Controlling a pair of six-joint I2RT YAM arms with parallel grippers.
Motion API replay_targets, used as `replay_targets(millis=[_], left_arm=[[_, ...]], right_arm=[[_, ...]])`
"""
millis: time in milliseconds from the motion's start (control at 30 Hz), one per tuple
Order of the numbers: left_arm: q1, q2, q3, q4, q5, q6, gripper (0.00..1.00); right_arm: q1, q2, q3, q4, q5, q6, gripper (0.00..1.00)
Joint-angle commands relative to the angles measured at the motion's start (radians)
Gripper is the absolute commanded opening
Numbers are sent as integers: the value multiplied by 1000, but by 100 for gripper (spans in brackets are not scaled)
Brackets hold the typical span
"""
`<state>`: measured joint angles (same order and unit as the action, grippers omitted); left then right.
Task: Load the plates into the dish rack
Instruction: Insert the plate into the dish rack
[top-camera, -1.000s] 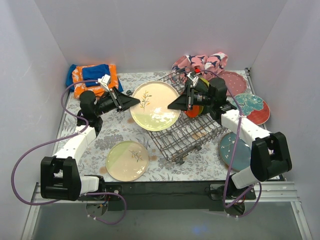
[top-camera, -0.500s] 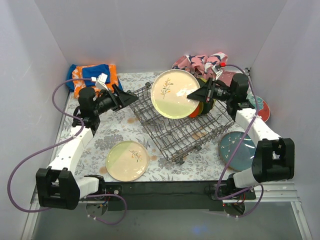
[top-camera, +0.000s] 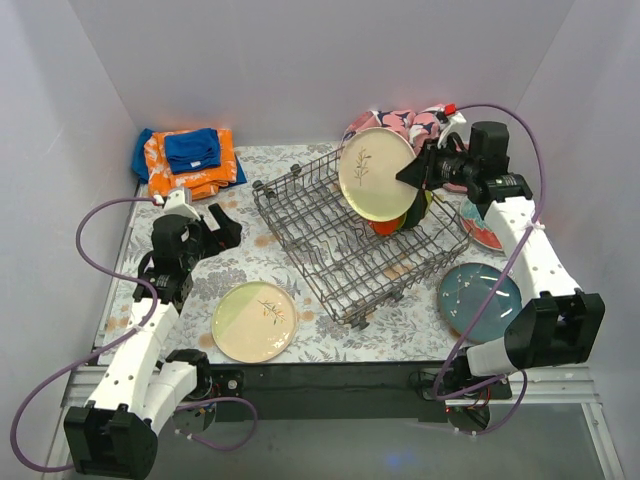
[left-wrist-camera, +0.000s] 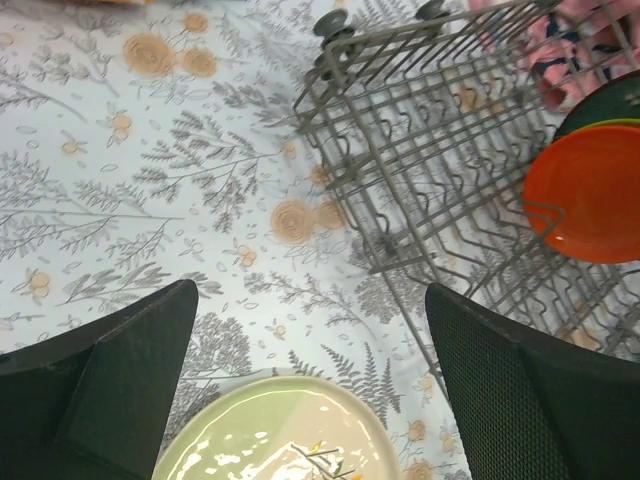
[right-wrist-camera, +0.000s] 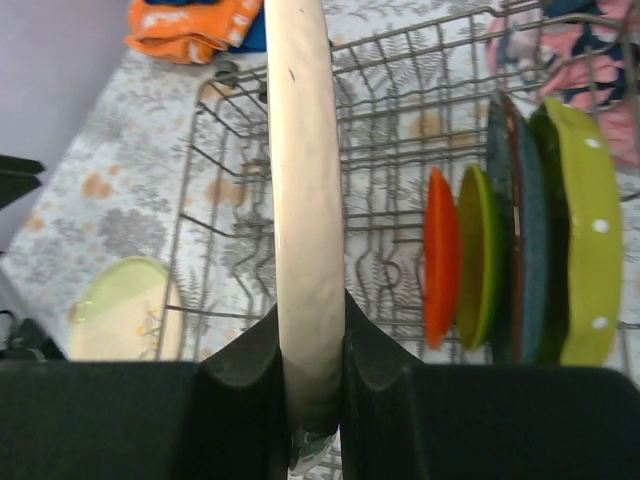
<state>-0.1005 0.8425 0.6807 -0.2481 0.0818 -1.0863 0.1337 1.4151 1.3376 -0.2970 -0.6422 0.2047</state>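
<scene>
Robotics lab cell staged as a kitchen, not a real home. Closed in by plain white panels (top-camera: 300, 60) on three sides. Robot arms (top-camera: 140, 345) bolted to the table (top-camera: 225, 270) edge, trailing purple cables (top-camera: 82, 240). Household props only: floral table cover, wire dish rack (top-camera: 330, 250), plates (top-camera: 254, 321).

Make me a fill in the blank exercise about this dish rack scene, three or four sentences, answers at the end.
1. Of the left gripper and the right gripper, the one shut on the sprig plate is the ____.
2. The left gripper's jaws stand ____.
3. Among the racked plates in the dish rack, the one nearest the sprig plate is ____.
4. The teal plate lies flat on the table, on the rack's ____ side in the top view.
Answers: right; open; orange; right.
</scene>
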Motion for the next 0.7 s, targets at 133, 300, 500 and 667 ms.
replay_targets(millis=[133, 300, 500, 667], left_arm=[[-1, 10, 8, -31, -97, 52, 96], [-1, -2, 2, -30, -99, 51, 96], [-1, 9, 6, -30, -94, 51, 96], [-1, 12, 6, -30, -96, 51, 96]], right_arm=[[162, -30, 123, -103, 347, -267, 1], [207, -1, 129, -113, 433, -303, 1], [265, 48, 161, -116, 530, -338, 1], [285, 87, 190, -117, 588, -366, 1]])
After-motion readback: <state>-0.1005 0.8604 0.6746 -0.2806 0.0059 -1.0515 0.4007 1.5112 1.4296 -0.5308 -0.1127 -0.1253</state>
